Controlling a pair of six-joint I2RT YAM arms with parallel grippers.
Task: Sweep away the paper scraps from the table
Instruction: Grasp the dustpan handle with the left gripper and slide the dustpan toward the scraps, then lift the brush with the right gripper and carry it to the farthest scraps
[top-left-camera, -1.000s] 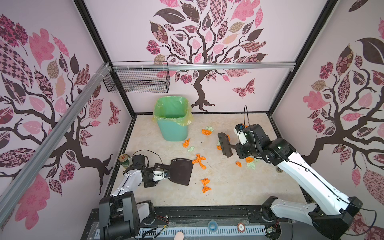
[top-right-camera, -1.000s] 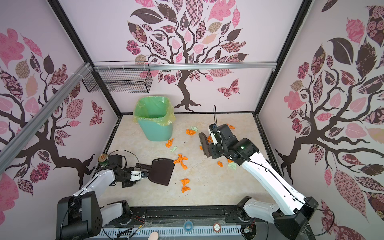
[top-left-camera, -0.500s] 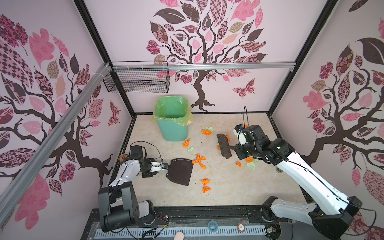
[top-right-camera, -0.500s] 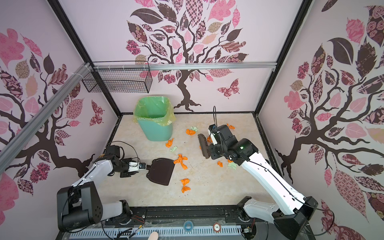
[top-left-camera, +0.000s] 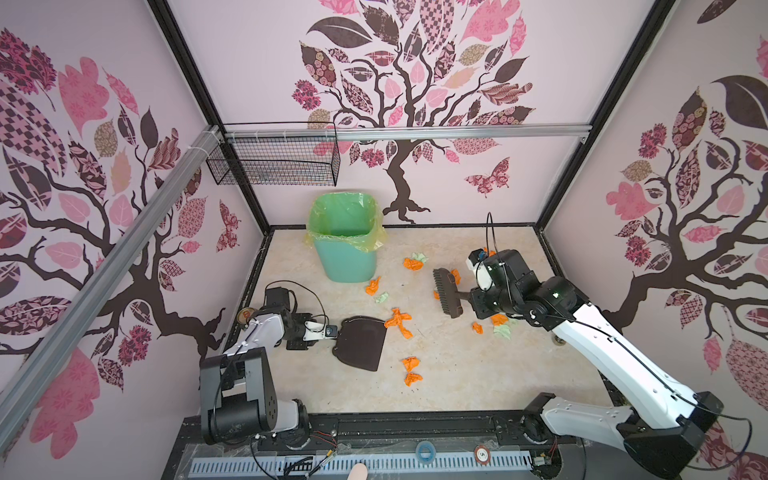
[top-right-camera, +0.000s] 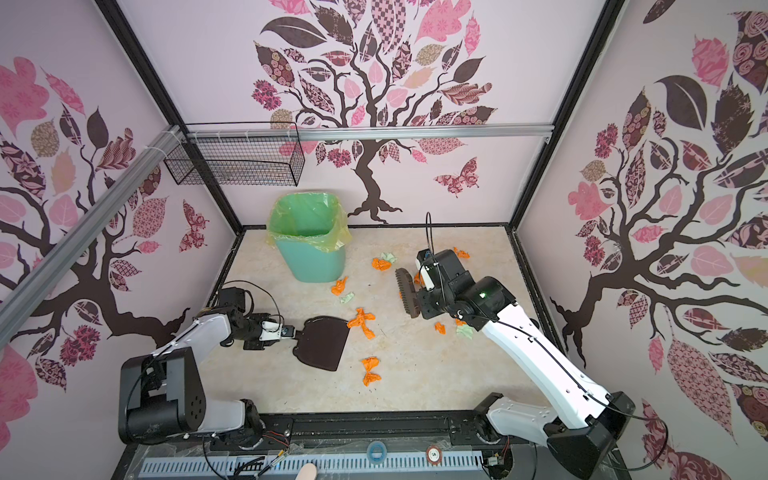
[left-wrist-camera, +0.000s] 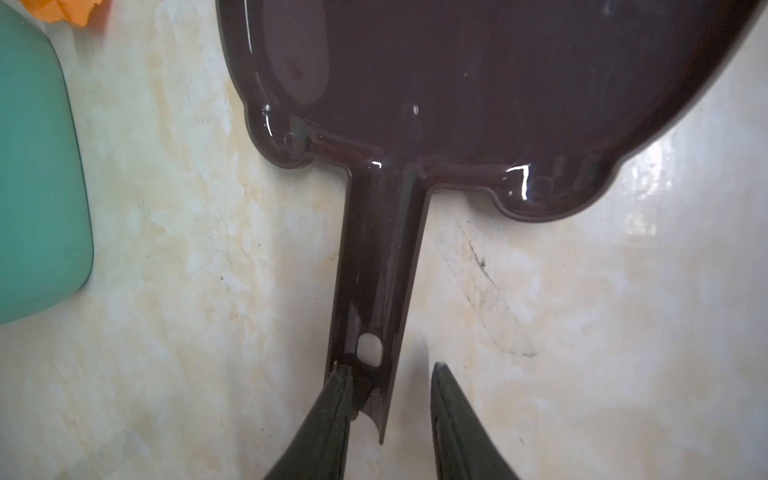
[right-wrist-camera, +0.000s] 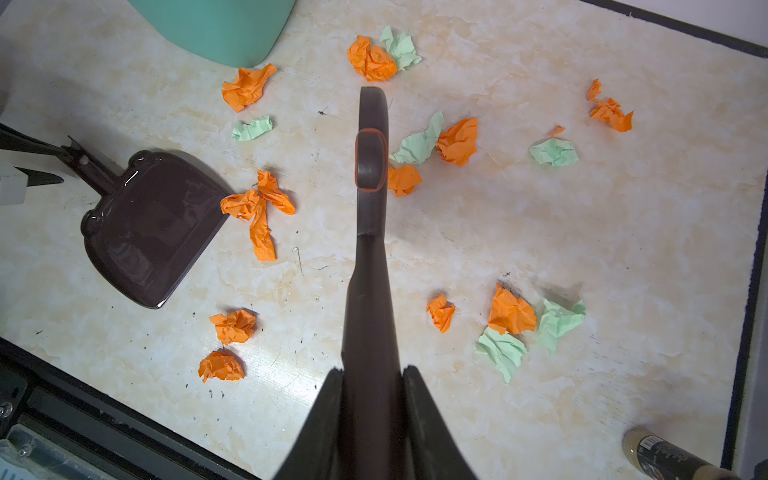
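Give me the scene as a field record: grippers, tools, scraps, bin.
left gripper: fingers open astride the dustpan handle's end, not clamped
right gripper: shut on the brush handle
brush: head beside scraps, right of centre
dustpan: flat on the table, empty, one orange scrap at its front corner
paper scraps: orange and green, scattered, none in the pan
bin: green, lined, upright at the back

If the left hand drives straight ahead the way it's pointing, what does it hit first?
The dustpan: its handle lies between the open fingers of the left hand, which would probably press down onto its end and the table top.
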